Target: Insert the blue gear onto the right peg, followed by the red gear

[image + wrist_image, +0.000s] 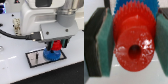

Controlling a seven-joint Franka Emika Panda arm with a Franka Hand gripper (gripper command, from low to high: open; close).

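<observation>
In the exterior view my gripper point(56, 47) is shut on the red gear point(56, 47) and holds it just above the blue gear point(52, 53). The blue gear lies on the grey black-edged plate point(34, 59), toward the exterior view's right end. A thin dark peg point(36, 56) stands free at the plate's other end. The peg under the blue gear is hidden. In the wrist view the red gear point(131, 42) fills the middle, clamped between the two teal finger pads point(104, 44). A sliver of the blue gear point(120, 6) shows behind it.
The plate lies on a white table point(15, 72). The arm's white body point(35, 20) and a black cable point(10, 35) hang over the scene at the exterior view's left and centre.
</observation>
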